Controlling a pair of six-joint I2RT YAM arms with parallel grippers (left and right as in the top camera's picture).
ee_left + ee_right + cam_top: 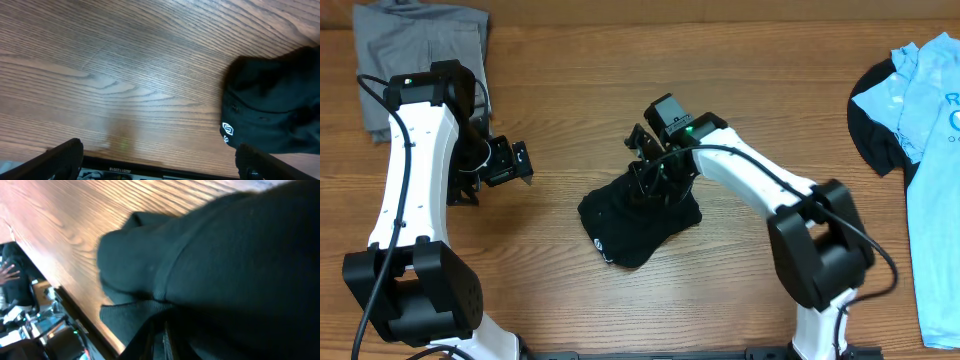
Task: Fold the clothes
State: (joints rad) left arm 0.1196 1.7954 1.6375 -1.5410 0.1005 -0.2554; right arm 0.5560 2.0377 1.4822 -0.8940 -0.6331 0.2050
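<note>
As clamped onto the far edge of the crumpled black shirt (630,230), likely lead with the right gripper (653,185), directly above it; well left of shirt, left gripper (523,160) gaping, empty.

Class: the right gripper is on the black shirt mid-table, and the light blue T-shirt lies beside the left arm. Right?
No. The overhead view shows the light blue T-shirt far right, beyond the right arm; the right gripper is on the black shirt.
</note>
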